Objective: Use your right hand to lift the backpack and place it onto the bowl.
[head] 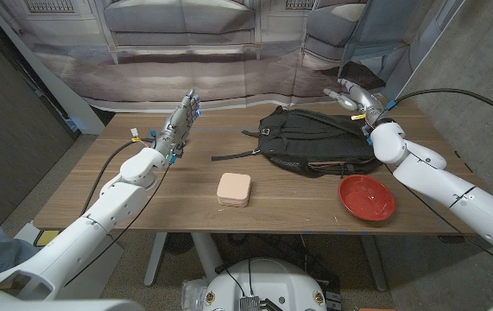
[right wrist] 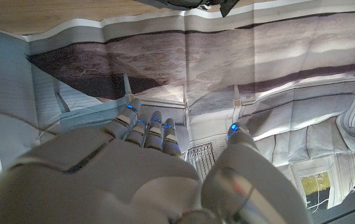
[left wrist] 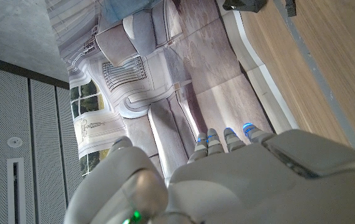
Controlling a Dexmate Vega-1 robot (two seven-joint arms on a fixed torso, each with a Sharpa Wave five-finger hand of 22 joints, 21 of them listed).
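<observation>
A black backpack [head: 313, 138] lies on the wooden table [head: 125, 194] at the back right, one strap trailing toward the middle. A red bowl [head: 366, 196] sits in front of it near the table's right front. My right hand [head: 356, 96] hovers at the backpack's far right corner, fingers straight and apart, holding nothing. The right wrist view shows the same hand [right wrist: 165, 174] with thumb spread from the fingers and a bit of the backpack [right wrist: 183, 4] at the edge. My left hand [head: 180, 121] is raised at the back left, fingers extended, holding nothing; its palm side shows in the left wrist view.
A small beige square box [head: 234, 189] lies in the table's middle, left of the bowl. A printed backdrop [head: 229, 52] hangs right behind the table's far edge. The backpack's strap [head: 233, 156] stretches toward the centre.
</observation>
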